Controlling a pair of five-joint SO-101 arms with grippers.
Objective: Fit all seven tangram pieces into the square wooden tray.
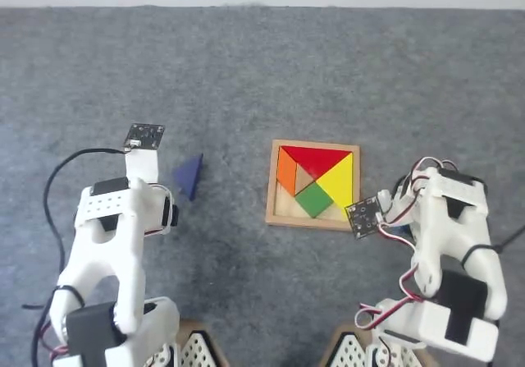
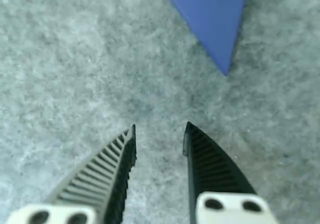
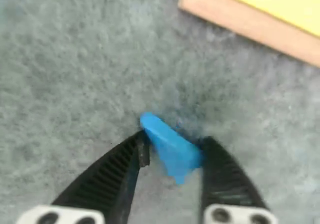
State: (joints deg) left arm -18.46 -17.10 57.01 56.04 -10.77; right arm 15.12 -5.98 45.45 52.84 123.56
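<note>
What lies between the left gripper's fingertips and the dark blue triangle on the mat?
Only bare grey mat. In the left wrist view the open left gripper sits short of the dark blue triangle, with nothing else on the stretch between them.

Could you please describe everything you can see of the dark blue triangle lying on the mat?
The dark blue triangle is a flat, matte, solid-coloured tangram piece with sharp corners. It lies flat on the grey mat, left of the wooden tray and apart from it. The left gripper, fingers open, is just short of one corner; only the mat touches it.
</note>
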